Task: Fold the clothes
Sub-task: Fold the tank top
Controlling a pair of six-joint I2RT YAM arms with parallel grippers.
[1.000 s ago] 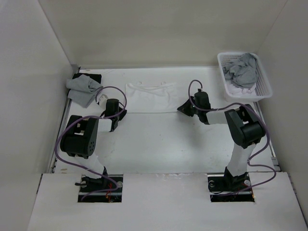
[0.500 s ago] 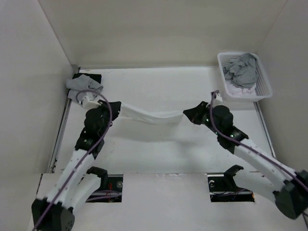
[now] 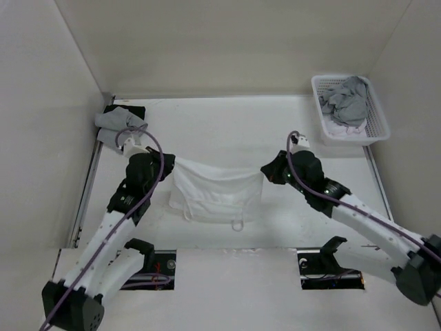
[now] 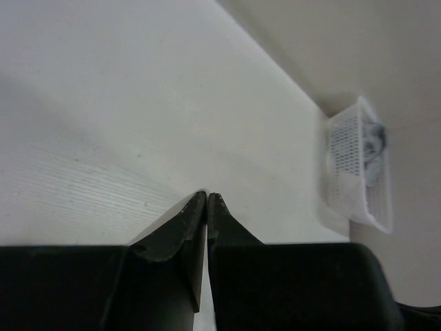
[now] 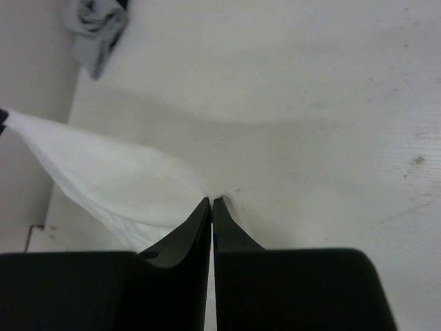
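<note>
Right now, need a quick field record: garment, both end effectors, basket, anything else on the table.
garment: white garment, spread between the two arms, held at its far corners
cords: cord loops at the garment's near edge
left end effector: shut on the garment's left corner
right end effector: shut on the garment's right corner
basket: white lattice basket, far right, grey clothes inside
other: grey bundle, far left corner
garment touching table: cannot tell
</note>
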